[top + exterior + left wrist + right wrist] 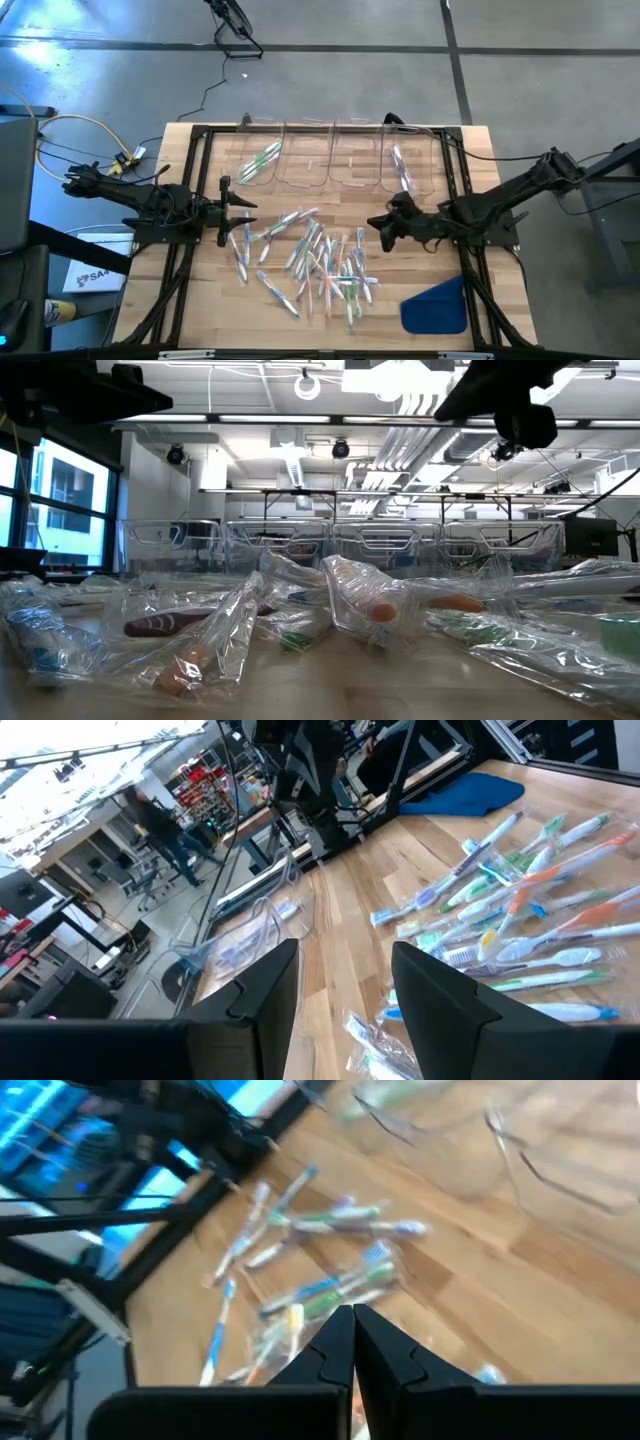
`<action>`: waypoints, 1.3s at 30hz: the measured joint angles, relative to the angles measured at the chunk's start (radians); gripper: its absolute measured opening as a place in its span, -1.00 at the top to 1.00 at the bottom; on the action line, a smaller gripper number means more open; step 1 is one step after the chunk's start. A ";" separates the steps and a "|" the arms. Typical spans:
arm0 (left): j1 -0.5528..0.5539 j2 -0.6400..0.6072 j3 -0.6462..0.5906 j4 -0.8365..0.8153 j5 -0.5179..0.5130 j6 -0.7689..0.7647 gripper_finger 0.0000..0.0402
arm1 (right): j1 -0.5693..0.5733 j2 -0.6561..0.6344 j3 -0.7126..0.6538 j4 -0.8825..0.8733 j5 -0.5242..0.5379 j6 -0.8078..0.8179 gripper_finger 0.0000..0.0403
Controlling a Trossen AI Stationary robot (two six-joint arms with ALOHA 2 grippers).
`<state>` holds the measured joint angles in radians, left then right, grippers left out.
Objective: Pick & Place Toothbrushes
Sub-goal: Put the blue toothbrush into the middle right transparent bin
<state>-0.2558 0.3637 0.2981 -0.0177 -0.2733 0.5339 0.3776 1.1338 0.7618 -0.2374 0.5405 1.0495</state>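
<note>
While the toothbrushes [310,262] lie scattered between both arms, the left gripper [224,212] is held open and empty beside the pile, seemingly readied for a pick. The right gripper [388,226], closed on nothing, is kept opposite, below the clear bins [335,160].

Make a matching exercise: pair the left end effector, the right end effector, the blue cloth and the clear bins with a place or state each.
Things:
1. left end effector
2. right end effector
3. blue cloth
4. clear bins

Places or states:
A. in a row along the table's far edge
B. shut, empty, right of the toothbrushes
C. open, empty, left of the pile
D. lying flat at the near right corner

Pairs: 1-C, 2-B, 3-D, 4-A
</note>
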 joint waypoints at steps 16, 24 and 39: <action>0.000 0.000 0.000 -0.005 0.000 0.016 0.21 | -0.131 0.288 -0.001 -0.118 -0.274 0.288 0.99; 0.000 0.000 0.000 -0.012 0.000 0.042 0.21 | -0.145 0.362 -0.001 -0.074 -0.339 0.231 0.78; 0.000 0.000 0.000 -0.037 0.000 0.034 0.21 | -0.158 0.416 -0.001 -0.038 -0.254 0.367 0.09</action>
<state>-0.2558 0.3637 0.2981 -0.0551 -0.2736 0.5674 0.2195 1.5499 0.7609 -0.2754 0.2863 1.4161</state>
